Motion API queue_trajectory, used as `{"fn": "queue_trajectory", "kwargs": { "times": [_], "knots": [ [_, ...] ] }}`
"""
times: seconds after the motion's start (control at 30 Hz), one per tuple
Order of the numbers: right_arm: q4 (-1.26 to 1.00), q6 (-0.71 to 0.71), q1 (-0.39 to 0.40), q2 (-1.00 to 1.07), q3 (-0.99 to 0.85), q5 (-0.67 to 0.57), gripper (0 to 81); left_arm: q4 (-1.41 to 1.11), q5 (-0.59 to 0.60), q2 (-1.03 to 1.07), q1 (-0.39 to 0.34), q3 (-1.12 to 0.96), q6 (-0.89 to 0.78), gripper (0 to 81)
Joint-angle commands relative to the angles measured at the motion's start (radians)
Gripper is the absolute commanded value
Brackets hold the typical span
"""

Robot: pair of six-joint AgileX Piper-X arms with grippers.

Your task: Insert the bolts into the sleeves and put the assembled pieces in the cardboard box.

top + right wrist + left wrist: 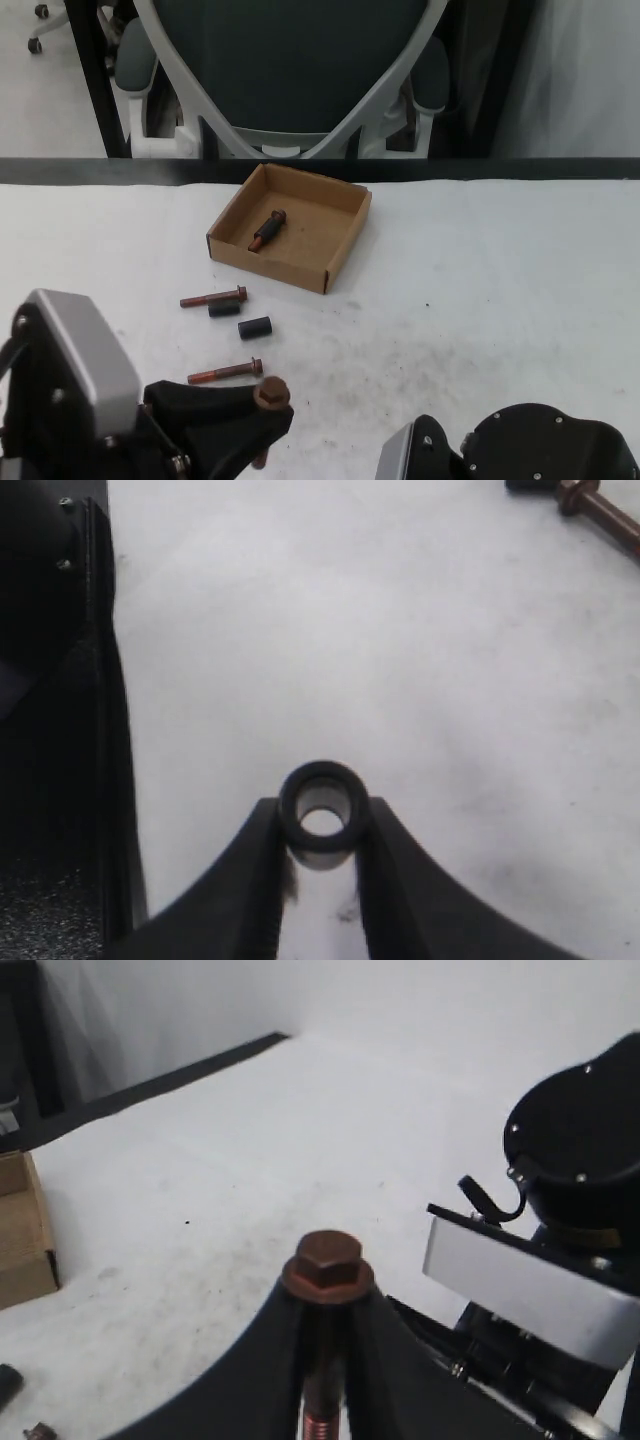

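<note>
Your left gripper (325,1310) is clamped on a held bolt (328,1265), fingers pressed against the shank just below the hex head. The head sticks out past the fingertips. In the high view this gripper (265,412) sits at the near left of the bench (480,280), with the bolt head (271,392) above the white surface.

Your right gripper (322,855) is closed around a held sleeve (322,815), a short black tube pinched between the fingertips. Its open bore faces the wrist camera, and you can see the bench through it.

On the bench just beyond the left gripper lies the near loose bolt (225,372). Farther out is the near loose sleeve (255,327). Beyond that, the far loose sleeve (222,311) lies just beside the head end of the far loose bolt (213,297).

The cardboard box (265,262) stands past these, left of the middle of the bench, open side up. One assembled piece (268,230) lies on its floor, a bolt pushed through a dark sleeve.

An office chair (290,60) stands behind the bench's far edge.
</note>
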Motion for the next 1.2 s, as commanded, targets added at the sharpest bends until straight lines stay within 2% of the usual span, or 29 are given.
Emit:
{"fn": "queue_trajectory", "kwargs": {
  "times": [0.0, 0.27, 0.47, 0.7, 1.17],
  "knots": [
    [-0.004, -0.011, 0.003, -0.010, -0.001, 0.044, 0.2, -0.166, 0.035, -0.008, -0.005, 0.041, -0.049, 0.8],
    [-0.004, -0.033, 0.003, -0.010, -0.006, 0.073, 0.2, -0.309, 0.077, -0.008, -0.005, 0.104, -0.064, 0.8],
    [-0.005, -0.057, 0.019, -0.010, -0.029, 0.073, 0.2, -0.299, 0.123, -0.004, -0.005, 0.112, -0.068, 0.8],
    [-0.005, -0.057, 0.050, -0.010, -0.059, 0.073, 0.2, -0.285, 0.120, -0.001, 0.000, 0.112, 0.013, 0.8],
    [0.004, -0.059, 0.066, -0.010, -0.063, 0.118, 0.2, -0.270, 0.122, 0.087, 0.000, 0.112, 0.015, 0.8]
  ]
}}
